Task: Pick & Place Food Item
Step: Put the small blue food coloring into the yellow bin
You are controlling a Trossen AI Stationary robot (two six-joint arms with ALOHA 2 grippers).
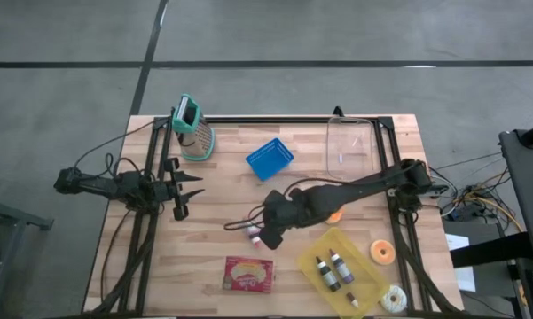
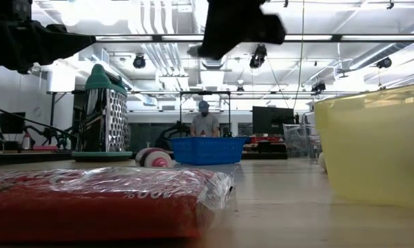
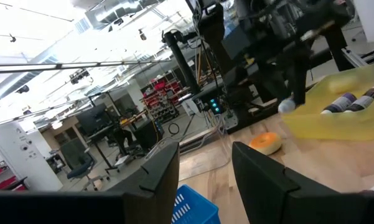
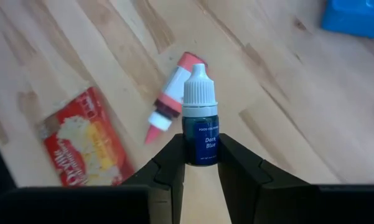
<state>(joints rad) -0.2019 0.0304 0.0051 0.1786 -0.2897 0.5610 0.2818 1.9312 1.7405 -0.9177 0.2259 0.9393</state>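
Dark-blue food colouring bottle (image 4: pixel 200 127): I am holding it upright, white cap up, clamped between my right gripper's (image 4: pixel 201 163) two dark fingers, raised above the table (image 1: pixel 231 159) near its middle.

Table: a light wooden top is carrying everything listed below.

My arms: the right arm is reaching in from the right edge towards the centre; the left arm is waiting at the left edge, and its left gripper (image 1: pixel 188 194) is standing with fingers apart, holding nothing.

Yellow bin (image 1: pixel 339 269): it is lying near the front right, with three small bottles in it.

Clear container (image 1: pixel 349 143): it is standing at the back right.

Red popcorn packet (image 1: pixel 249 274): it is lying flat at the front, left of the yellow bin.

Blue basket (image 1: pixel 270 159): it is sitting behind the centre, tilted at an angle to the table edges.

Grater (image 1: pixel 193 130): teal-trimmed, it is resting at the back left.

Doughnuts: an orange one (image 1: pixel 383 252) and a white one (image 1: pixel 394 298) are lying just beside the yellow bin's right side.

Red-capped bottle (image 4: pixel 169 100): it is lying on its side on the wood beneath my held bottle, beside the packet.
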